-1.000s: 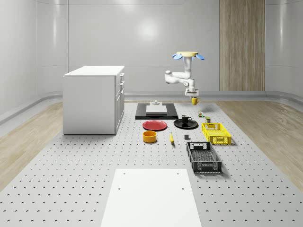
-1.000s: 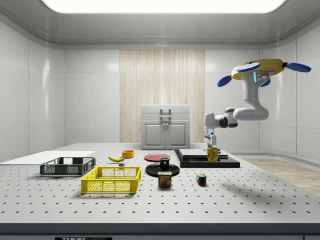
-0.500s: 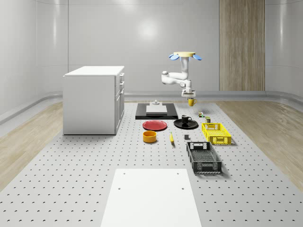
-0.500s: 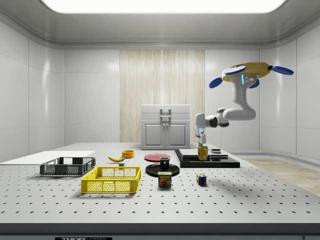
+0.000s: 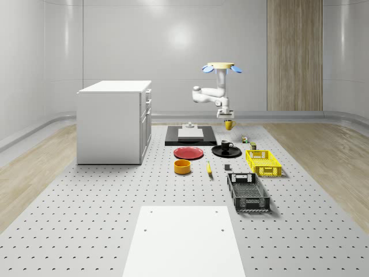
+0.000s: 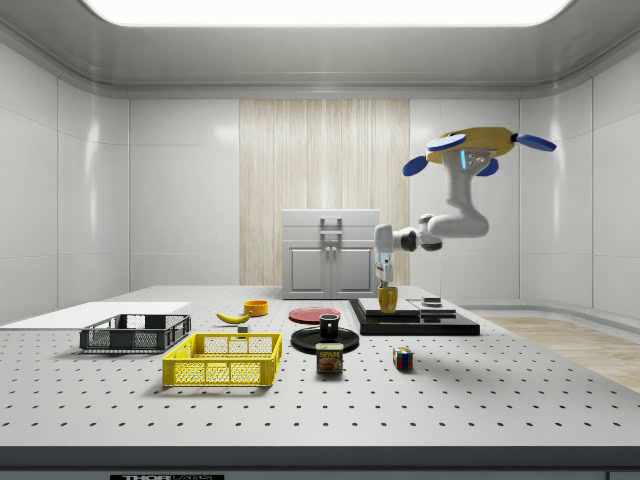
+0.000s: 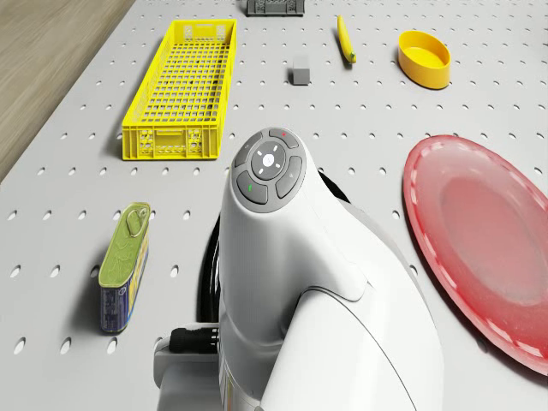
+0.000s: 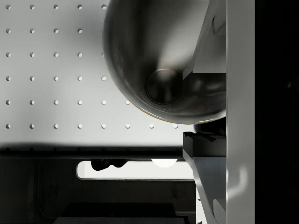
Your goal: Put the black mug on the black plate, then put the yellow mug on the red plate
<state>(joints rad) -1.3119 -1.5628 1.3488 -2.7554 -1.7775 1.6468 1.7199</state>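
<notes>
Drone [image 5: 218, 67] hovers short of the black plate [image 5: 226, 152] — gripper [image 5: 226, 118] clenched on yellow mug [image 5: 229, 124], held aloft; black mug [image 5: 226, 145] sits on that plate.

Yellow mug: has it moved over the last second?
Yes. Held in the gripper, the yellow mug has shifted toward the whole-scene view's left, nearer the black plate and the black mug.

My arm [image 7: 317, 282] is glossy white under a yellow drone [image 6: 470, 145] body with blue rotors. I carry a yellow mug [image 6: 387, 298] (grey-silver inside); the black mug [image 5: 226, 145] sits on a black plate [image 5: 226, 152]. At its nine o'clock in the whole-scene view lies the red plate [image 5: 189, 153], on a pale grey table [image 5: 86, 219] dotted with holes.
</notes>
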